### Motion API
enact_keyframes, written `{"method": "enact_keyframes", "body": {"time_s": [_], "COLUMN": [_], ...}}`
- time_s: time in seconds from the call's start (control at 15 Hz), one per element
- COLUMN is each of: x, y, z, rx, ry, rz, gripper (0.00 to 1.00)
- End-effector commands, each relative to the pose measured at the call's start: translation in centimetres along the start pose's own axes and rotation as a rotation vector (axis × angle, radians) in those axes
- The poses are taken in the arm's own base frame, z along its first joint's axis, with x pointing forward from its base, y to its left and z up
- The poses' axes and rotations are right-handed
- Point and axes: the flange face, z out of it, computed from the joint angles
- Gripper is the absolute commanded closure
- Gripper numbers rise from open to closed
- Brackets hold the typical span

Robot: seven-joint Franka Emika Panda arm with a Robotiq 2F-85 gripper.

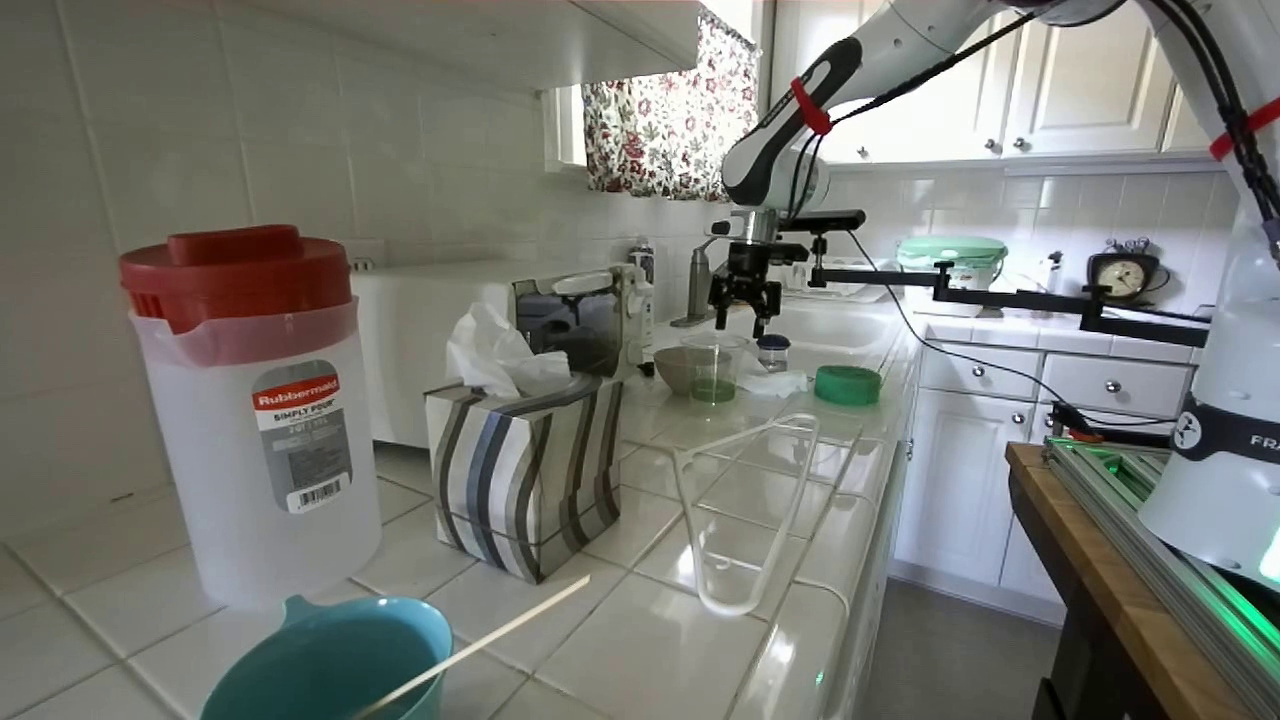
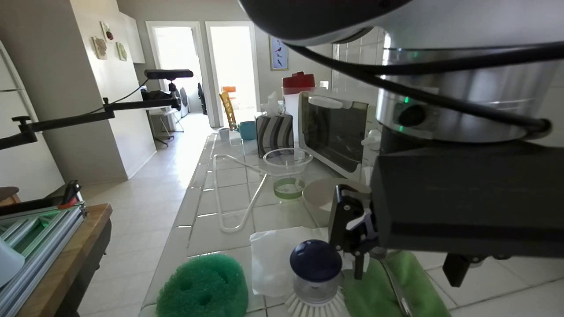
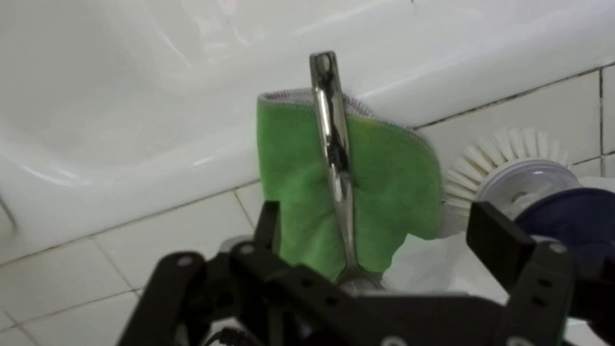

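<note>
My gripper [image 3: 375, 209] stands open above the counter, nothing between its fingers [image 3: 499, 240]. Below it in the wrist view, a shiny metal spoon [image 3: 336, 158] lies across a folded green cloth [image 3: 394, 178], its handle reaching over the sink's rim; its bowl end is partly hidden by the gripper. A round brush [image 3: 523, 178] with white bristles and a dark blue cap [image 2: 316, 259] sits beside the cloth, close to one finger. White paper [image 2: 282, 255] lies by the brush. In an exterior view the gripper [image 1: 740, 325] hangs clear of the counter.
A green scrubber [image 1: 847, 385], a brown bowl [image 2: 324, 196] and a clear cup [image 2: 288, 169] stand nearby. Farther along are a white frame [image 1: 700, 520], tissue box [image 1: 530, 470], toaster oven [image 2: 335, 132], red-lidded pitcher [image 1: 260, 430] and teal cup [image 1: 330, 660]. The white sink [image 3: 120, 120] borders the cloth.
</note>
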Motion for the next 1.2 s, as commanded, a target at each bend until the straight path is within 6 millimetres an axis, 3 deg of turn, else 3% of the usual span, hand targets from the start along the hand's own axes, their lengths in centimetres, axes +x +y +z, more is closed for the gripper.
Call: {"method": "enact_keyframes", "body": {"time_s": [0.0,0.53,1.13], "x": [0.1,-0.3,-0.2], "y": [0.2,0.5,1.0], "z": [0.4,1.0,3.4], "rx": [0.007,0.006,0.022], "ry": [-0.013,-0.025,-0.032], "rz": [-0.025,-0.036,-0.043], "gripper": [0.0,0.0,0.0]}}
